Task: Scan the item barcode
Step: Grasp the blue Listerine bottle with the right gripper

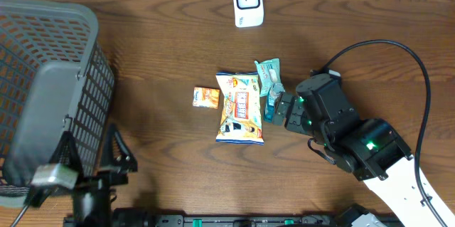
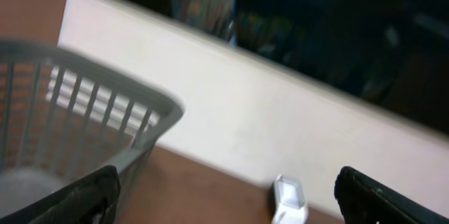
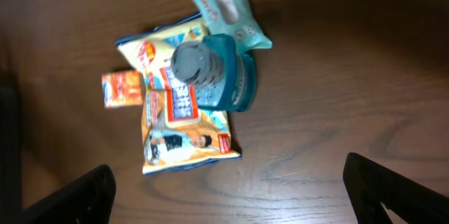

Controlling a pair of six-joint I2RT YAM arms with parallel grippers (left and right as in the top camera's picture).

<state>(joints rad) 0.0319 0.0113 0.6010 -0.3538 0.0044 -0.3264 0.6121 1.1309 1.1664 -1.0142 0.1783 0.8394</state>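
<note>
The right gripper hangs released, jaws spread wide, nothing between them. Just ahead of it and a touch to its left sits the teal bottle, grey cap turned up toward the wrist camera. That looks like the item to scan, though the task does not name one. It seems to stand on the counter, but upright or tilted is hard to call from here.

The bottle is crowded. Its far side overlaps the edge of the snack bag, and the wipes pack lies touching it further out from the gripper. The small orange packet sits beyond the bag, well off to the gripper's left.

By the look of it, the bottle is rigid plastic, light, smooth and probably a bit slippery. The round body below the cap seems the place to take hold, since the narrow cap could twist loose. A grip there may also nudge the soft bag.

The scanner stands well apart, out past the wipes pack.

The left gripper is also released and empty, off beside the basket, far from the bottle.
</note>
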